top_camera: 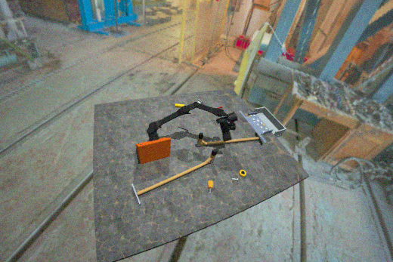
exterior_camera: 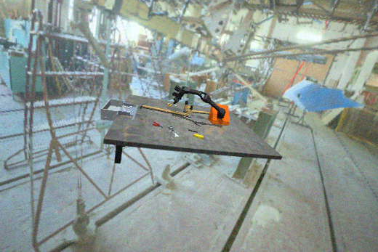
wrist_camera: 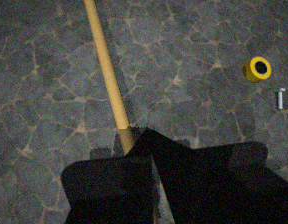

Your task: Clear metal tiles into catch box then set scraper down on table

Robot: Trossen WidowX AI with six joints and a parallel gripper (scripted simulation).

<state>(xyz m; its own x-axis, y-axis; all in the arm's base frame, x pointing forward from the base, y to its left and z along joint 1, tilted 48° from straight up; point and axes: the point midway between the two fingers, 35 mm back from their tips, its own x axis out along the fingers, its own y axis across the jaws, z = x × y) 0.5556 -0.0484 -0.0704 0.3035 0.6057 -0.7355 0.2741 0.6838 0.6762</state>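
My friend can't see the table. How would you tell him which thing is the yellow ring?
Find the big orange block on the dark table. Across the table from it, near the small orange-handled screwdriver, is the yellow ring. It alone is round, with a dark middle.
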